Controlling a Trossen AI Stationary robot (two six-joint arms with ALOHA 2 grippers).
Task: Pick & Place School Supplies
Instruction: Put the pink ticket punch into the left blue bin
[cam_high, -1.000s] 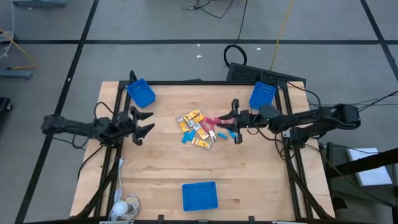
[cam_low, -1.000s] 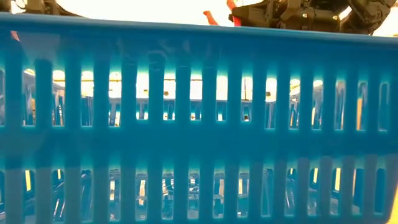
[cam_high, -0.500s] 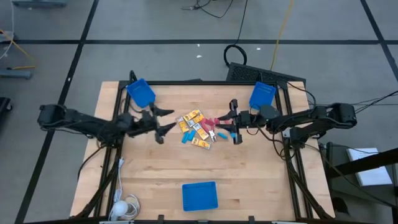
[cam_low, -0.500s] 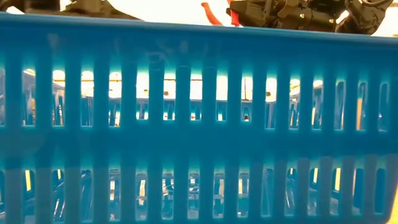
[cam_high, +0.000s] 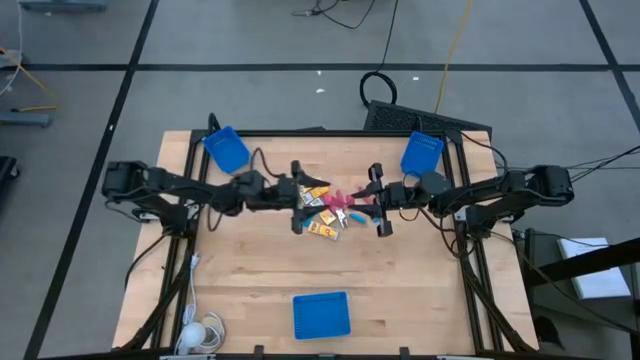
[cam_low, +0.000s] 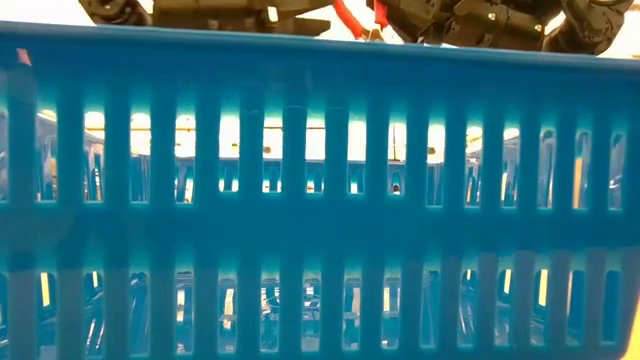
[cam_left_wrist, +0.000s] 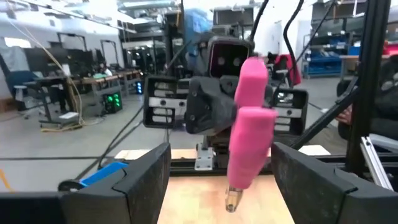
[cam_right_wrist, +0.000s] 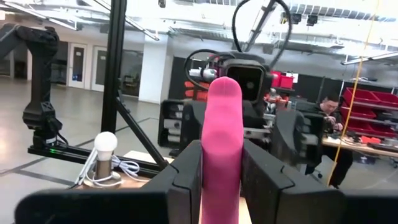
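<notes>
The pink-handled scissors (cam_high: 345, 200) are up in the air over the table's middle, with my right gripper (cam_high: 366, 200) shut on them. They show in the left wrist view as a pink body (cam_left_wrist: 250, 124) with a metal tip (cam_left_wrist: 231, 200) at the lower end. My left gripper (cam_high: 299, 198) reaches in level from the table's left and is open. Its fingers (cam_left_wrist: 142, 183) frame the scissors in its own view; whether they touch, I cannot tell. Below, yellow-orange packs (cam_high: 312, 190) and light-blue pieces (cam_high: 298, 222) lie in a loose pile on the wood. My right gripper pinches the scissors' pink handle (cam_right_wrist: 222, 163) between its two fingers (cam_right_wrist: 186, 177). It comes nearly level from the table's right. The pink part stands up out of the fingers, and the scissors are lifted clear of the table and of the pile.
Three blue bins stand on the table: far left (cam_high: 228, 150), far right (cam_high: 422, 153) and near middle (cam_high: 321, 314). The near bin's slatted wall (cam_low: 320, 200) fills the low view. A white lamp and cable (cam_high: 198, 332) lie at the near left corner. A person sits in the room behind (cam_right_wrist: 323, 115).
My left gripper has swept from the table's left side toward the middle, rising a little and rolling, up to the scissors that my right gripper holds. It has stayed open. The right gripper has stayed where it was, holding the scissors.
</notes>
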